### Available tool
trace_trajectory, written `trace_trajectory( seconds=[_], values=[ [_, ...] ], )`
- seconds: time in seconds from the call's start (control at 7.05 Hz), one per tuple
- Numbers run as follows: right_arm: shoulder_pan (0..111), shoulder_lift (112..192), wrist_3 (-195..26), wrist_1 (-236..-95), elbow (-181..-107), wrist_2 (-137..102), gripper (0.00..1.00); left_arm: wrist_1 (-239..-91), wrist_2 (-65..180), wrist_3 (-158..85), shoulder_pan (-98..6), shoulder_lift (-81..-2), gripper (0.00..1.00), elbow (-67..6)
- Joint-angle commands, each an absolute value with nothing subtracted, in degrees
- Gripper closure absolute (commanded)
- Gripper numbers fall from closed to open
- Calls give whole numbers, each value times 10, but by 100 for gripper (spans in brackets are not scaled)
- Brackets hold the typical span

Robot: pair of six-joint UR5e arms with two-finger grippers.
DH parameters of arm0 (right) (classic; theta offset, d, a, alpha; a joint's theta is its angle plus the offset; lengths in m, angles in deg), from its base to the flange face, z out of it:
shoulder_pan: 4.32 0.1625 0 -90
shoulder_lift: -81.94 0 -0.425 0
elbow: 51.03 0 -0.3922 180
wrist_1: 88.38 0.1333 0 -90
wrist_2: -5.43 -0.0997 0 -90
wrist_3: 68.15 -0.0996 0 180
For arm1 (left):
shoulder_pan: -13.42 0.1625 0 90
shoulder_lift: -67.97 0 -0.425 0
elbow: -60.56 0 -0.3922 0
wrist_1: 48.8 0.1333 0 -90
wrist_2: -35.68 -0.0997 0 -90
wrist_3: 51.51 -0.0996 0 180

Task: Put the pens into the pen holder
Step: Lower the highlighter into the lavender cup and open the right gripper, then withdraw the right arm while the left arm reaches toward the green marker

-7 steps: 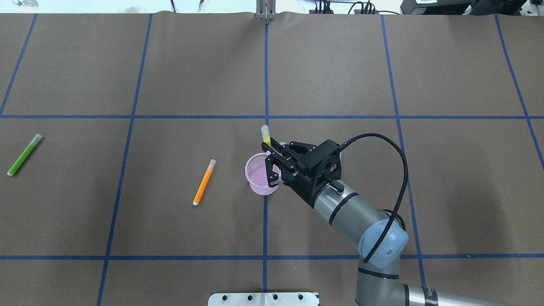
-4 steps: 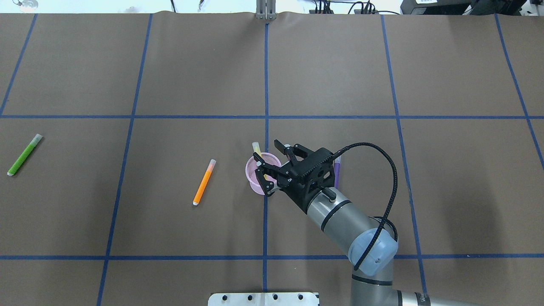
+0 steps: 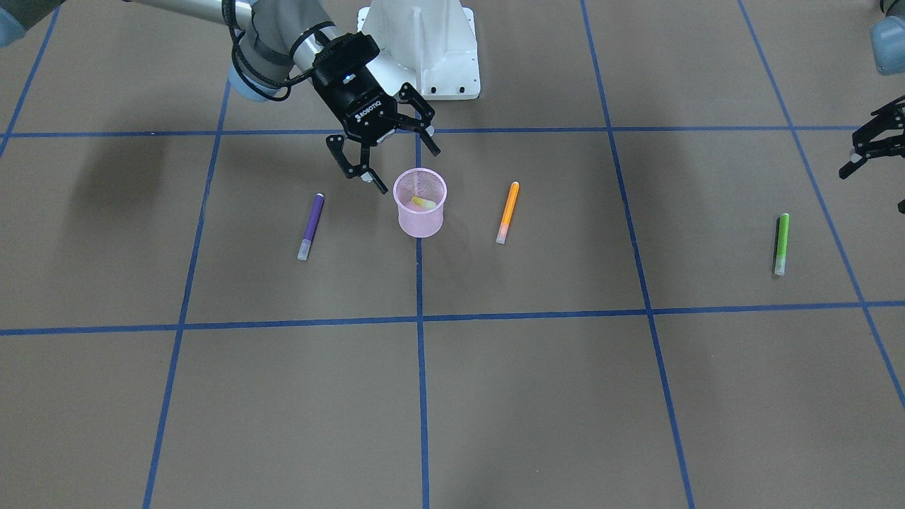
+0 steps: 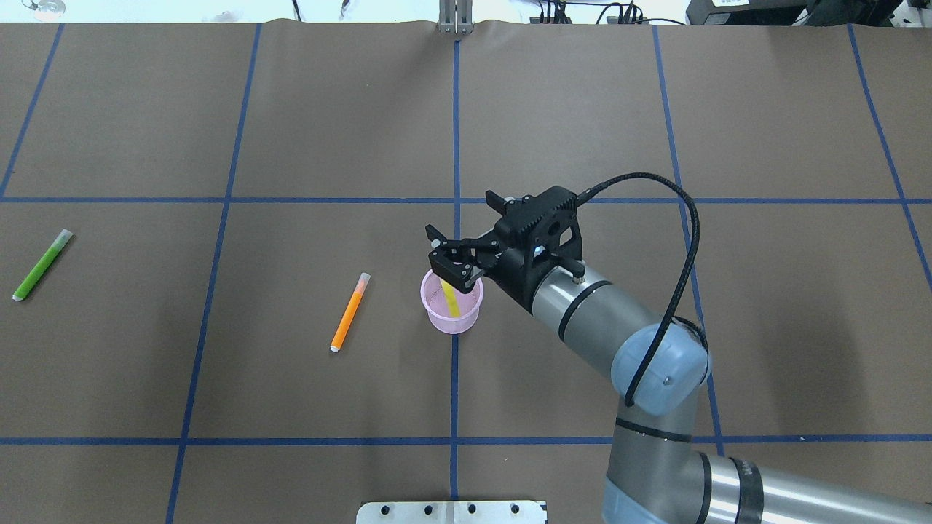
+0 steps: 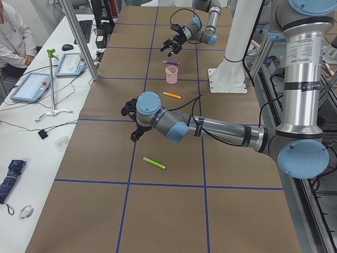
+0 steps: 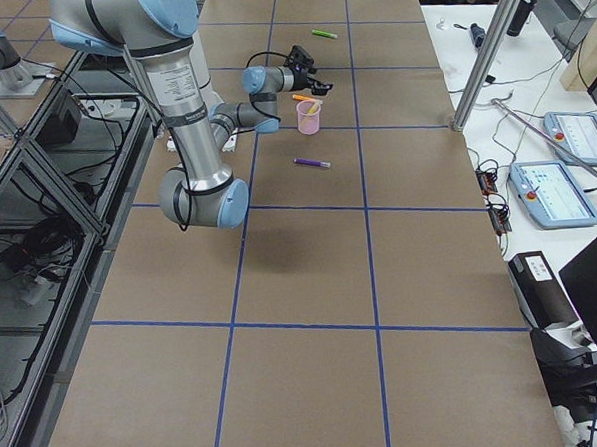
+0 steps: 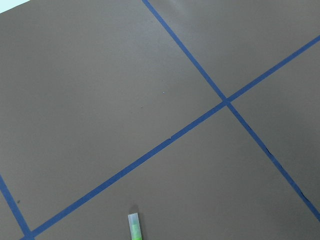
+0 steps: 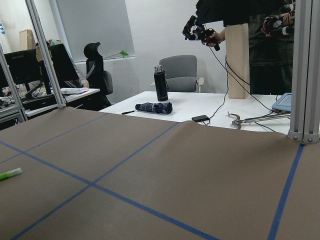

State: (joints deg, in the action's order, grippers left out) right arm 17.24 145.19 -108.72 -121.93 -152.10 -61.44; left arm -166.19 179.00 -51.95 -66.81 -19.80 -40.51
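The pink mesh pen holder (image 4: pixel 451 322) stands upright at the table's middle, also in the front view (image 3: pixel 421 219). The yellow pen (image 4: pixel 450 298) leans inside it (image 3: pixel 423 203). My right gripper (image 4: pixel 466 236) is open and empty, hovering just over the holder's far right side (image 3: pixel 396 159). The orange pen (image 4: pixel 349 311) lies left of the holder. The green pen (image 4: pixel 42 265) lies far left. The purple pen (image 3: pixel 311 225) lies on the holder's right side, hidden under my right arm in the overhead view. My left gripper (image 3: pixel 873 145) is open, up near the green pen (image 3: pixel 780 242).
The white robot base (image 3: pixel 424 49) stands at the table's near edge in front of the holder. Blue tape lines grid the brown table. The left wrist view shows the green pen's cap end (image 7: pixel 135 227) at its bottom edge.
The right gripper let go of the yellow pen, which dropped into the pen holder. The gripper then moved up and away from the holder, still open.
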Motion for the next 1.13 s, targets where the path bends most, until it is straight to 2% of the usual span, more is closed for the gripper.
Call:
trace_trajectory(
  seconds=[0.0,0.43,0.71,0.99],
  values=[
    [316,1462,-1165,-1394,-1560,-841,2,-1668,1788,-520,-657,-199,0,-382],
    [492,1473,-1159,-1617,-1561,-1113,1,-1694,1780,-519,-632,-229,0,-282],
    [545,1532,-1098,-1630,-1559,-1145,0,-1734,1729,-502,-604,-245,0,-220],
    [609,1587,-1080,-1631,-1554,-1157,0,-1765,1647,-407,-536,-253,0,-208]
  ],
)
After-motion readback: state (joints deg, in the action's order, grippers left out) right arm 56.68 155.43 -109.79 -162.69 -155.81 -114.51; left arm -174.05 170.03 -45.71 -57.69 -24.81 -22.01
